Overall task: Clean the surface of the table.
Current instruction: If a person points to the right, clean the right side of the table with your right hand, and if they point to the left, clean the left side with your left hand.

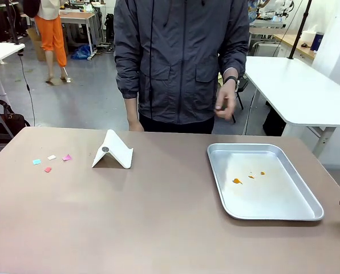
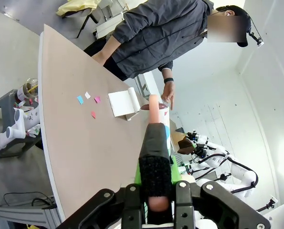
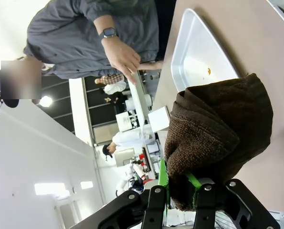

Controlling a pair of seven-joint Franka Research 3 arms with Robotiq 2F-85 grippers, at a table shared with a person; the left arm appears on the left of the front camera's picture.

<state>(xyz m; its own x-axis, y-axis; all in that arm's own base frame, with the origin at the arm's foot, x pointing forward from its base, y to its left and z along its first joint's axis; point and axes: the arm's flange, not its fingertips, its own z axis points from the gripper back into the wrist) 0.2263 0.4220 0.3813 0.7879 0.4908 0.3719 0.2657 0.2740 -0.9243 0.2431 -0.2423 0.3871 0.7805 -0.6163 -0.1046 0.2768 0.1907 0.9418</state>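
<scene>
Right jaws grip a brown cloth [image 3: 218, 138], left jaws grip a pinkish rod [image 2: 153, 107], the desk [image 1: 158, 228] lies beyond both; a hasty sweep may flick the paper scraps [image 1: 51, 161] off its edge.

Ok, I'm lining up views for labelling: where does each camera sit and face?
Front: fixed on the robot's side, facing across the matte brownish-tan table at the person in a grey jacket; torso and hands show.
Left wrist: on the left arm, rolled sideways, looking along the table at coloured paper scraps; left jaws shut on a pinkish rod.
Right wrist: on the right arm, rolled, facing the shiny silver metal tray; right jaws shut on a brown towelling cloth.
Shared: all show the person and table.
</scene>
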